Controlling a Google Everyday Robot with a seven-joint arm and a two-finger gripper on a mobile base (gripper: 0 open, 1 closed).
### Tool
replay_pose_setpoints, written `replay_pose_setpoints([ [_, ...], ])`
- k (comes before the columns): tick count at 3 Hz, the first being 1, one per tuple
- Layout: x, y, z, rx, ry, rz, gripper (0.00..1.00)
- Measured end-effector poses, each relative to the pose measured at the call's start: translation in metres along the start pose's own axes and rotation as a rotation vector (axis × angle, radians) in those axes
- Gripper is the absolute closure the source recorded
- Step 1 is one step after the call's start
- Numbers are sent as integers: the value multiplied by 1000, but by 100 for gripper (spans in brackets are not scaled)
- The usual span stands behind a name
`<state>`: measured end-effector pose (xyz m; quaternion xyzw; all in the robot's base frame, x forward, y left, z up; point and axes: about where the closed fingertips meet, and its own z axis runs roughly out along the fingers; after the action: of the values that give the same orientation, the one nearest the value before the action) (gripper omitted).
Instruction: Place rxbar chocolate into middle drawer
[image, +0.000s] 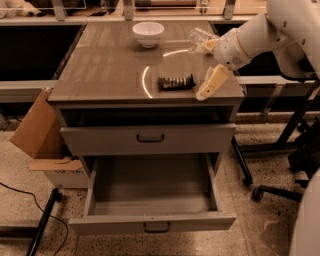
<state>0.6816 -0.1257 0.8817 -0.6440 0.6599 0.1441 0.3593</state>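
The rxbar chocolate (176, 82) lies flat on the cabinet top (105, 70), near its front right. My gripper (209, 85) hangs just to the right of the bar, angled down and left, with its tip near the top's front edge; it does not hold the bar. The middle drawer (152, 222) is pulled out below and its inside is empty. The grey drawer front above it (150, 137) is shut.
A white bowl (148, 34) stands at the back of the top. A clear plastic bottle (201, 41) lies behind my arm's wrist. A cardboard box (35, 130) leans at the cabinet's left. Chair legs and castors (270, 192) stand on the floor at the right.
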Motion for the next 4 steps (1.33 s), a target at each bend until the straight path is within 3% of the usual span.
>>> replay_pose_setpoints([
  [2,16,-35,36,33,-98,145,0],
  [4,8,-43,67,-2,-111,264,0],
])
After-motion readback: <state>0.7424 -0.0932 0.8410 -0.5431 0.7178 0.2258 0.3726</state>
